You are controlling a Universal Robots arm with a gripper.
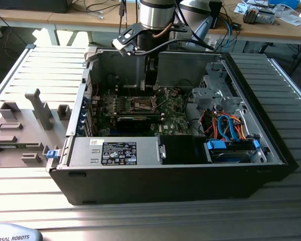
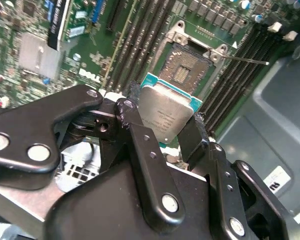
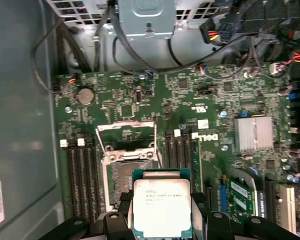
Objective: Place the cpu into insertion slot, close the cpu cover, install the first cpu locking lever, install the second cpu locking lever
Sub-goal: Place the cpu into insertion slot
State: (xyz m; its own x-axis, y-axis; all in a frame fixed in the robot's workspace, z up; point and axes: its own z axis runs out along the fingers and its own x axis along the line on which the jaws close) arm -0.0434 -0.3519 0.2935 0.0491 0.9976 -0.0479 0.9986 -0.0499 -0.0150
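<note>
My gripper is shut on the cpu, a flat square chip with a dull silver top, its black fingers pressing on two opposite edges. In the first wrist view the cpu hangs over the near edge of the insertion slot, apart from it and above the green board. The cpu cover stands flipped up at the slot's far side. A thin wire locking lever sticks out beside the insertion slot. In the exterior view the gripper is inside the open computer case, over the slot.
Black memory slots flank the socket on both sides. A finned heatsink and a long black card sit nearby. A silver power supply and a drive cage with blue and orange cables fill the case's front. Grey fixtures stand outside.
</note>
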